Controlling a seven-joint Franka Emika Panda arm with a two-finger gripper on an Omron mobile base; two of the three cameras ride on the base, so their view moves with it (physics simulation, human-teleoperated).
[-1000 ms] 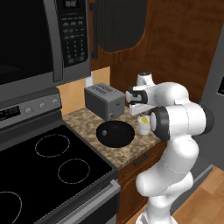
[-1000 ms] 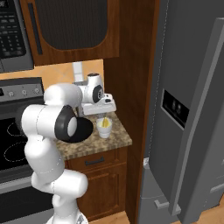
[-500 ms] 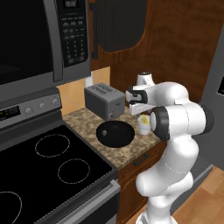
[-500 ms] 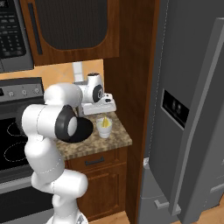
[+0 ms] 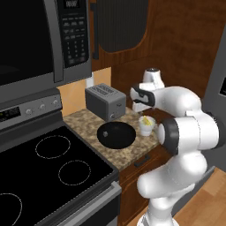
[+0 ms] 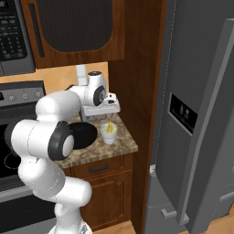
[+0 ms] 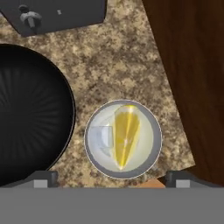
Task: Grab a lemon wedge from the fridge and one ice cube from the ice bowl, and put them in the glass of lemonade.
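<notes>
The gripper (image 7: 111,177) is held wide open and empty directly above the glass (image 7: 123,138), where the lemon wedge (image 7: 126,134) and ice cube (image 7: 101,140) are seen, right of the bowl (image 7: 30,113) on the counter (image 7: 118,65).

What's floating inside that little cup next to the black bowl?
In the glass of lemonade lies a yellow lemon wedge, with a clear ice cube beside it, touching. The pale liquid hides whatever sits below them. The ice bowl looks black throughout.
</notes>
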